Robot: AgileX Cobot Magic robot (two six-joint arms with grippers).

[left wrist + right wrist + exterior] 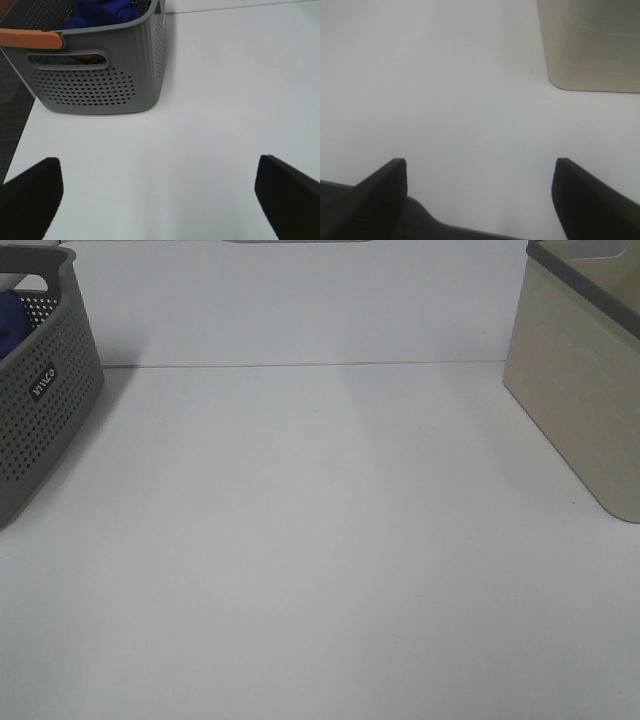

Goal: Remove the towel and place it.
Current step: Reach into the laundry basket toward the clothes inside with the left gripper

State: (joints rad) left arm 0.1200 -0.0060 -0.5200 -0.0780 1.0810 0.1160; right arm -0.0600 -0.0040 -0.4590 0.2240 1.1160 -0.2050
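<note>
The royal-blue towel (102, 12) lies bunched inside a grey perforated basket (95, 80); the high view shows a sliver of the towel (8, 320) in that basket (45, 410) at the far left. My left gripper (157, 197) is open over bare white table, short of the basket, with nothing between its dark fingers (30, 197). My right gripper (479, 195) is also open and empty above the table, near a beige basket (592, 45). Neither arm shows in the high view.
The beige basket (585, 370) with a grey rim stands at the far right of the white table (320, 540). An orange handle (30, 37) runs along the grey basket's near rim. The table's edge and dark floor (12, 105) lie beside the grey basket.
</note>
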